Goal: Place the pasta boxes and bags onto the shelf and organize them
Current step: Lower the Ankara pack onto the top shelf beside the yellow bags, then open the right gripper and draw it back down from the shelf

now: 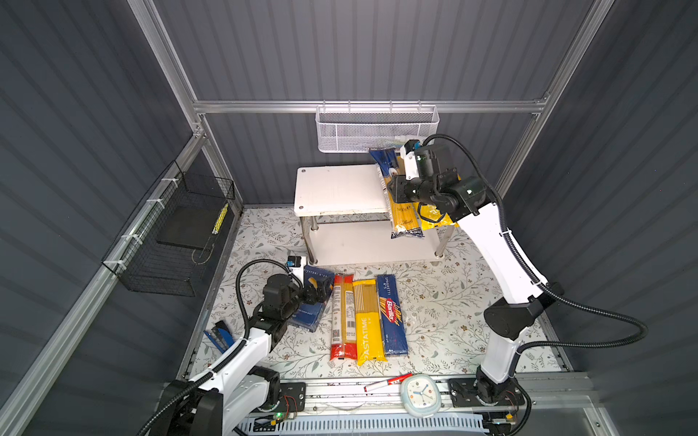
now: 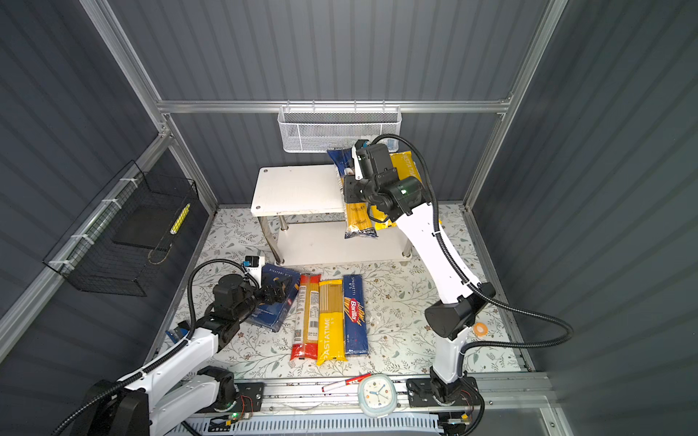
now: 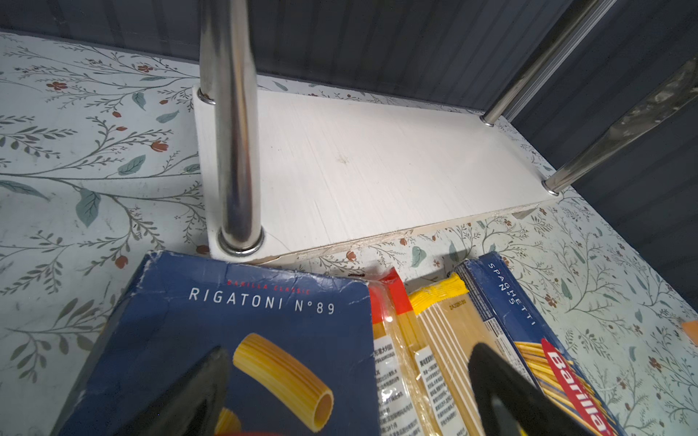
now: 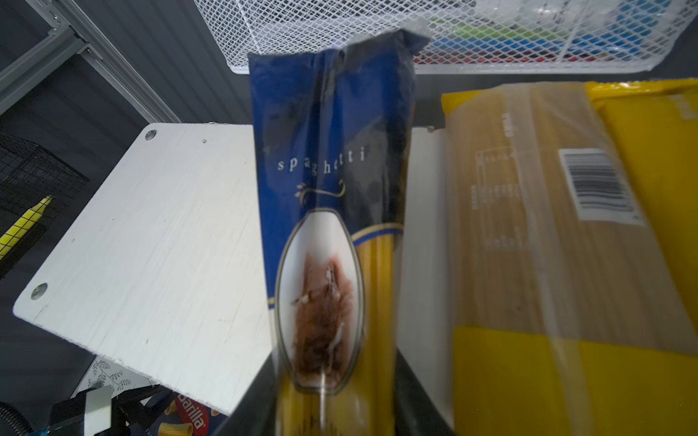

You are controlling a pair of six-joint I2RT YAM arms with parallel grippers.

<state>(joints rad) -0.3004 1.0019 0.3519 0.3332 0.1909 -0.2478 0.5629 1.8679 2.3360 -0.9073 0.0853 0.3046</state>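
The right hand (image 1: 393,188) is over the top board of the shelf (image 1: 336,188), and the blue-yellow spaghetti bag (image 1: 403,219) lies between its two fingers. This bag is tilted: its far end points up toward the white mesh basket (image 1: 359,132), and its near end hangs over the front edge of the top board, above the lower board. In the right wrist view the dark fingers stand at both sides of the bag, but I cannot tell if they press it or only stand beside it. Just beside this bag, on its right on the same board, lie two yellow bags (image 4: 528,234), partly hidden under the arm in both top views. The left hand (image 3: 351,351) is open, its fingers (image 3: 196,392) wide apart, low over the rigatoni box (image 3: 226,313), and it holds nothing. This box lies on the bench (image 1: 434,302) in front of the shelf. To the right of the box, close side by side, are the bag with red ends (image 1: 343,321), one PASTATIME bag (image 1: 368,328) and the narrow Barilla spaghetti box (image 1: 393,317), all on the bench.
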